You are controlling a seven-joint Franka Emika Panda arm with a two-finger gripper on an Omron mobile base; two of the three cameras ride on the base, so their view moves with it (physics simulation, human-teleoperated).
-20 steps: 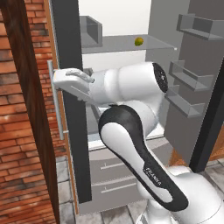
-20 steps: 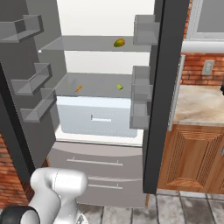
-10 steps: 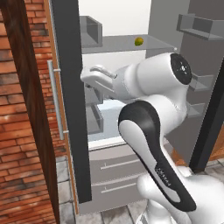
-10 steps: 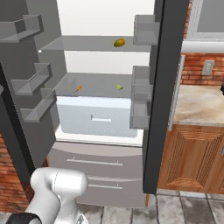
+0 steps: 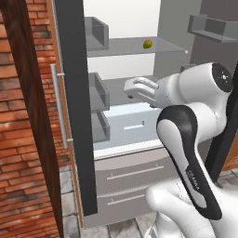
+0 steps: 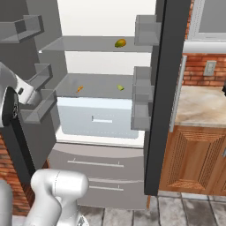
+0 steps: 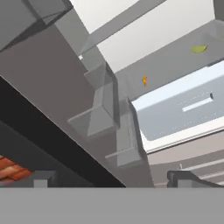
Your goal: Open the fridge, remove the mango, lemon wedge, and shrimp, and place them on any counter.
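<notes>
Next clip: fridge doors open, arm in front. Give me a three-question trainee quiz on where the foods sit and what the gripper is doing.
1. True or false: the mango lies on a higher shelf than the shrimp.
2. Which food shares the shrimp's shelf? A) mango B) lemon wedge C) none
3. Fill in: the gripper is ____ and holds nothing.

Key
1. True. The mango is on the upper shelf of the fridge.
2. B. The shrimp lies to the left and the lemon wedge to the right, above the white drawer.
3. Open.
</notes>
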